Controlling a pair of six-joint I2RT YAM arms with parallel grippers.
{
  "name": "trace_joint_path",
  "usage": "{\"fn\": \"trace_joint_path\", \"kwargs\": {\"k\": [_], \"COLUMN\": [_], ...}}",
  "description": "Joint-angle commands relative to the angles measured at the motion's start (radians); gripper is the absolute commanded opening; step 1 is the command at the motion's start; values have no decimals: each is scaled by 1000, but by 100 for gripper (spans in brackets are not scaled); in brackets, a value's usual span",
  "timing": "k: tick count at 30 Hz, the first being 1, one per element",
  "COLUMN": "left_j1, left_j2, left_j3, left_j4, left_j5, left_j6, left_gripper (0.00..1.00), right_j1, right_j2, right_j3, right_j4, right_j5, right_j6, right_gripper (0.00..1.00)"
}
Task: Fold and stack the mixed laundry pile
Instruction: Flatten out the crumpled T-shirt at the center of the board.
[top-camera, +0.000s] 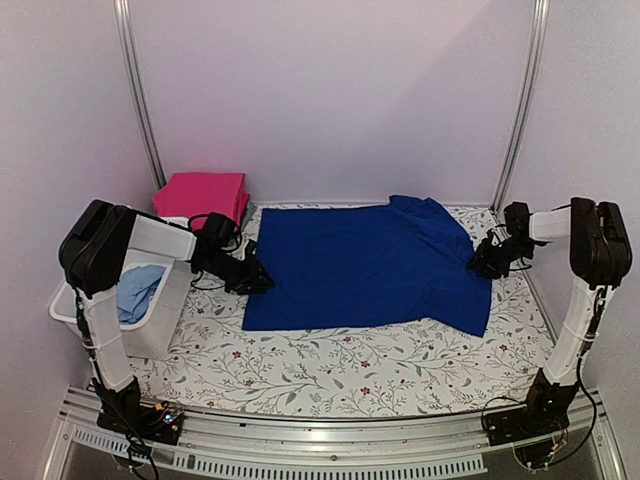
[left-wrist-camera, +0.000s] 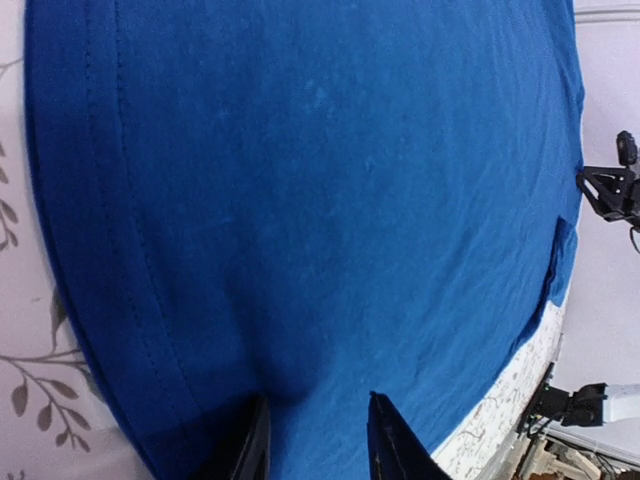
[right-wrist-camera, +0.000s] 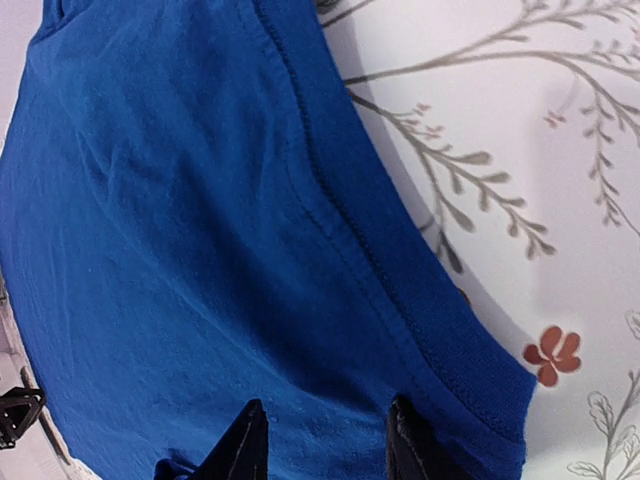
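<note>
The royal-blue garment (top-camera: 365, 265) lies flat mid-table; it looks light and limp (likely to sag), best pinched at its side hems. The left gripper (left-wrist-camera: 318, 440) and right gripper (right-wrist-camera: 325, 440) straddle those hems, jaws apart.

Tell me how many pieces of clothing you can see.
3: a royal-blue garment spread mid-table, a pink garment folded back left, a pale-blue cloth in the white basket; more may hide underneath.

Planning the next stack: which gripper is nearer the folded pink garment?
Left. The left gripper is at the left edge of the blue garment, just front-right of the pink garment; the right gripper is at its right edge, across the table.
</note>
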Motion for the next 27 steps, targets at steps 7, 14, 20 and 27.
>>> {"fn": "trace_joint_path", "kwargs": {"k": [7,14,20,27], "left_j1": [-17,-18,-1,-7], "left_j2": [-95,-199,-177,-221], "left_j3": [-224,-320,-244,-130], "left_j4": [-75,-134,-173,-185], "left_j5": [-17,-45,-80,-74], "left_j6": [-11,0,34,103], "left_gripper": [33,33,37,53], "right_j1": [-48,-48,-49,-52], "right_j2": [-162,-357,-395,-406], "right_j3": [-337,-498,-363,-208], "right_j4": [-52,-60,-99,-236], "right_j5": [59,-21,19,2], "right_j6": [96,133,94,-1], "right_gripper": [42,47,57,59]}}
